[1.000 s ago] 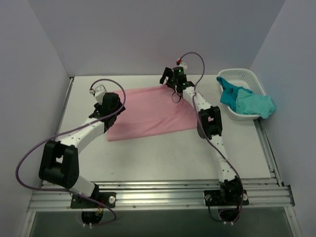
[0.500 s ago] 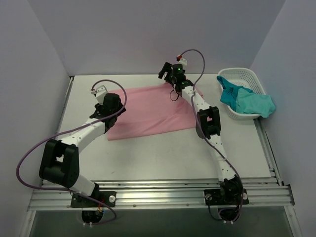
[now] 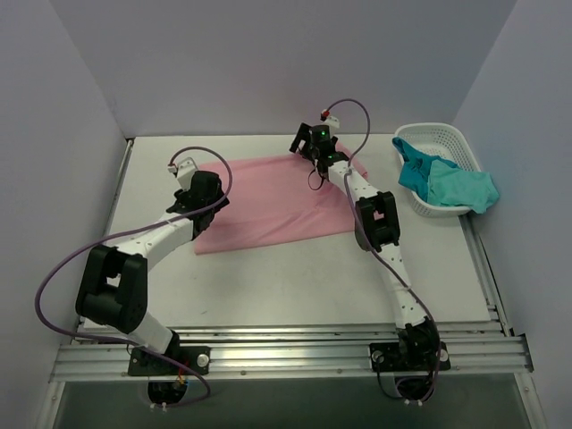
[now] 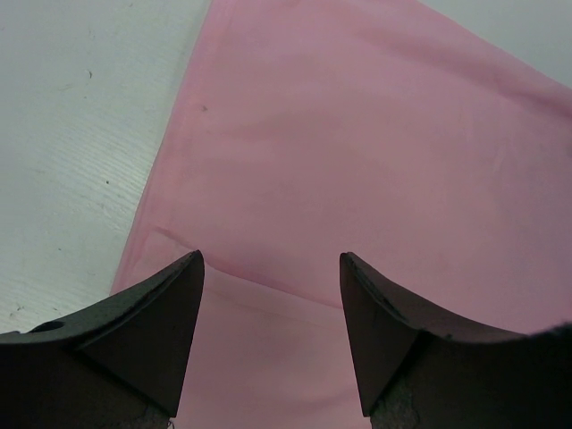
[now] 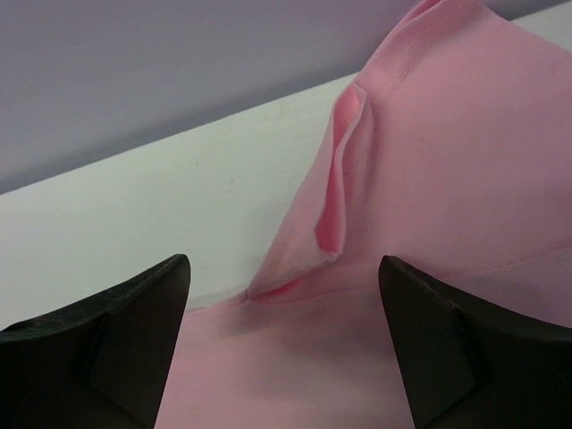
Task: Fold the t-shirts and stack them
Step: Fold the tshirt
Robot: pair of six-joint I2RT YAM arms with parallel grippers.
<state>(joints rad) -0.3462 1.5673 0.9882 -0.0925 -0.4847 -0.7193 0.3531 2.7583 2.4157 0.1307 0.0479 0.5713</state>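
A light pink t-shirt (image 3: 268, 204) lies spread flat mid-table. My left gripper (image 3: 211, 193) hovers open over its left edge; in the left wrist view the gripper (image 4: 271, 256) has only flat pink t-shirt (image 4: 357, 134) between its dark fingers (image 4: 152, 331). My right gripper (image 3: 302, 145) is open at the shirt's far edge near the back wall; in the right wrist view the gripper (image 5: 284, 261) straddles a raised fold (image 5: 335, 188) of the pink t-shirt (image 5: 447, 161). Teal and turquoise t-shirts (image 3: 444, 183) are bunched in the basket, spilling over its near right rim.
A white lattice basket (image 3: 444, 134) stands at the far right by the side wall. The back wall (image 5: 179, 63) rises just beyond the right gripper. White table surface (image 4: 80, 134) shows left of the pink shirt. Metal rails (image 3: 286, 344) run along the near edge.
The right gripper rose slightly toward the back wall, then came back down over the shirt's far edge. The left arm came down slightly over the shirt's left edge.
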